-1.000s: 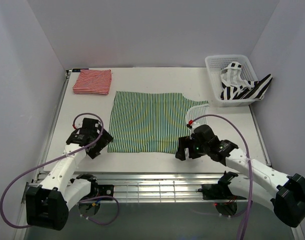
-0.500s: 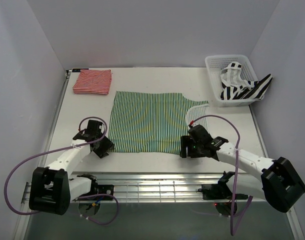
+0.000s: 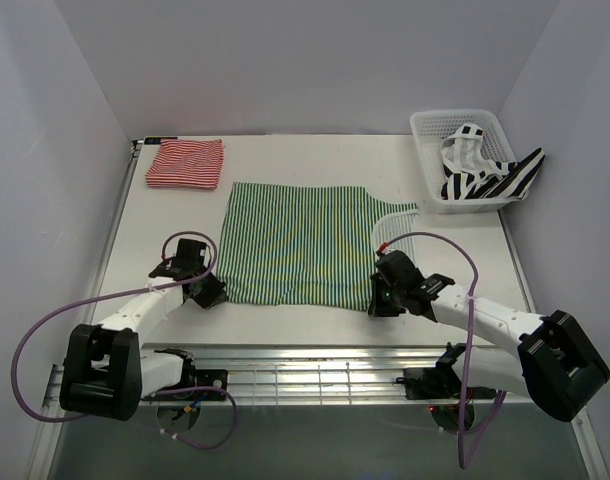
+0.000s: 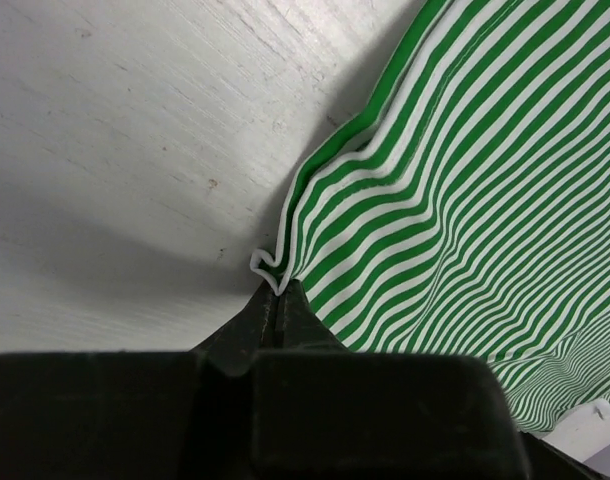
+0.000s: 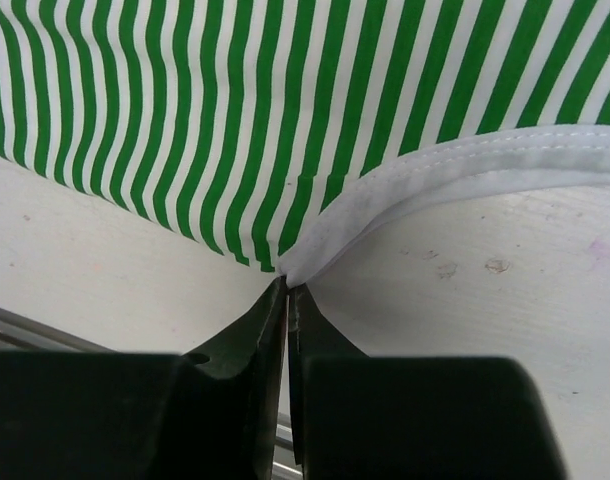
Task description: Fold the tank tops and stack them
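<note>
Table (image 3: 315, 160): white, carrying the green-and-white tank top (image 3: 295, 245), which is lying flat at mid-table.
Left gripper (image 4: 277, 298): having moved in from the left over the last second, now pinching the near left corner.
Right gripper (image 5: 286, 290): likewise arriving, clamping the near right corner's white binding.
Others: red-and-white tank top (image 3: 185, 163) sitting folded far left; black-and-white tank top (image 3: 485, 178) spilling from the basket (image 3: 425, 125) far right.
Meaning: both corners are seemingly held, so the fold is probably beginning.

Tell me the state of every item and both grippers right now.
green top: spread flat, near corners pinched.
red top: folded, far left corner.
black-and-white top: crumpled in basket, hanging over rim.
basket: upright.
left gripper: shut on green top.
right gripper: shut on green top.
</note>
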Controlling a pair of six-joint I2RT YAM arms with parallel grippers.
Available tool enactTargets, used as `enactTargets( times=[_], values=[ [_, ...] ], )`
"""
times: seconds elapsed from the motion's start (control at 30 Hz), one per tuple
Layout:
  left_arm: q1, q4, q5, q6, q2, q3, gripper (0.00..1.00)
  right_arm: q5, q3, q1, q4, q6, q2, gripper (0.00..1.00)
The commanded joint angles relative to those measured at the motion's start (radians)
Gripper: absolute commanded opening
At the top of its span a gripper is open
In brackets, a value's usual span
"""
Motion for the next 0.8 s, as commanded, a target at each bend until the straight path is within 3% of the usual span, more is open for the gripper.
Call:
enactTargets(
  times=[0.0,0.33,0.77],
  values=[
    [0.002,-0.030,-0.027,0.021,-0.060,-0.032,0.00,-0.078,-0.015,0.002,-0.023,-0.008,-0.037,0.08],
    [0.000,-0.141,0.015,0.018,-0.194,0.035,0.00,-0.087,0.030,-0.016,-0.121,-0.019,-0.143,0.08],
    [0.002,-0.191,-0.083,0.073,-0.076,0.272,0.00,-0.209,0.200,-0.179,-0.221,-0.128,-0.034,0.08]
  ],
)
